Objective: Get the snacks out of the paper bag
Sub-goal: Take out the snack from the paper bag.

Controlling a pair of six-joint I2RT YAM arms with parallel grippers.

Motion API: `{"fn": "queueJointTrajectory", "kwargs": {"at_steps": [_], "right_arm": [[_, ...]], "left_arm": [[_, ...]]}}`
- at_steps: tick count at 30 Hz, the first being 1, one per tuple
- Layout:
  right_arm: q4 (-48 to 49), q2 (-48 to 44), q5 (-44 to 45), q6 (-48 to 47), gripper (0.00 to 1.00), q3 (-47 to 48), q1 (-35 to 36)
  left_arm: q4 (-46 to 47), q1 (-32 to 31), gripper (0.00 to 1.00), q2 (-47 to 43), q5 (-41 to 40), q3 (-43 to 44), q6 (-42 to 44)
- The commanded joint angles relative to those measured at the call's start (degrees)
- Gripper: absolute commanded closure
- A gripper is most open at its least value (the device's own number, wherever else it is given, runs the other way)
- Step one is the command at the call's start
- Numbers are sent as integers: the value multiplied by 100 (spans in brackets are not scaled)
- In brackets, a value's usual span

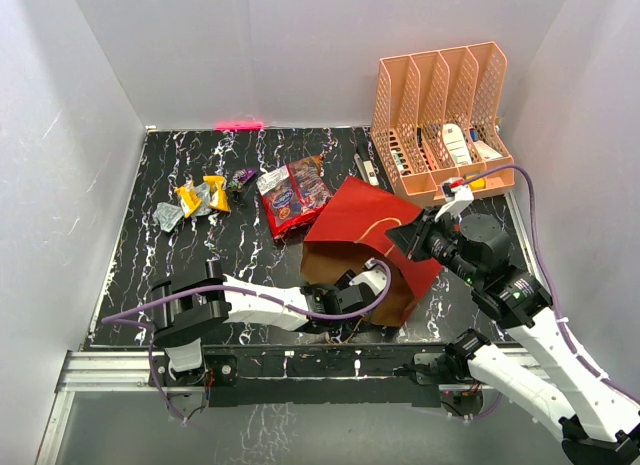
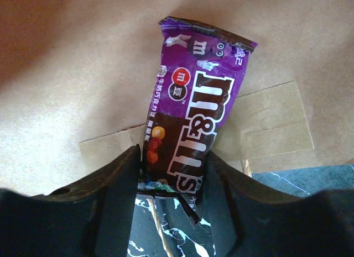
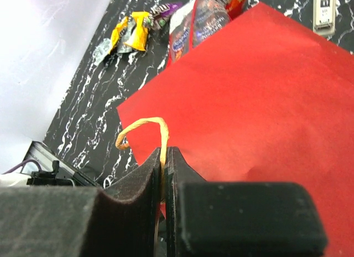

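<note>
The paper bag (image 1: 360,230) lies on its side, red outside, with brown kraft inside (image 2: 66,91). My right gripper (image 3: 165,157) is shut on its thin cord handle (image 3: 149,124) and holds the upper flap (image 3: 265,102) up. My left gripper (image 1: 365,283) reaches into the bag's mouth. In the left wrist view a purple snack packet (image 2: 193,102) lies on the kraft paper, its lower end between both jaws of that gripper (image 2: 171,168). Out on the table lie two red bags (image 1: 293,195), yellow packets (image 1: 200,197), a silver one (image 1: 168,217) and a small purple one (image 1: 243,177).
The orange slotted rack (image 1: 440,115) stands at the back right with white and dark items in its slots. A small white device (image 1: 365,170) lies between the rack and the red bags. White walls close in the black marbled table (image 1: 180,265) on three sides.
</note>
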Motion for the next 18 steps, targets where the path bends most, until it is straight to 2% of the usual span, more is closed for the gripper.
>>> {"fn": "queueJointTrajectory", "kwargs": {"at_steps": [1, 7, 12, 15, 18], "right_arm": [[-335, -115, 303, 326, 92, 251, 5], [-458, -148, 679, 446, 92, 360, 59], [-22, -246, 670, 487, 93, 113, 64], [372, -383, 609, 450, 92, -171, 62], [343, -445, 929, 549, 93, -330, 64]], "left_arm": [[-353, 3, 58, -162, 297, -56, -205], [-446, -18, 73, -616, 788, -249, -471], [-795, -126, 79, -1195, 878, -225, -615], [-1030, -194, 79, -1616, 878, -255, -791], [-1148, -221, 79, -2120, 859, -411, -1147]]}}
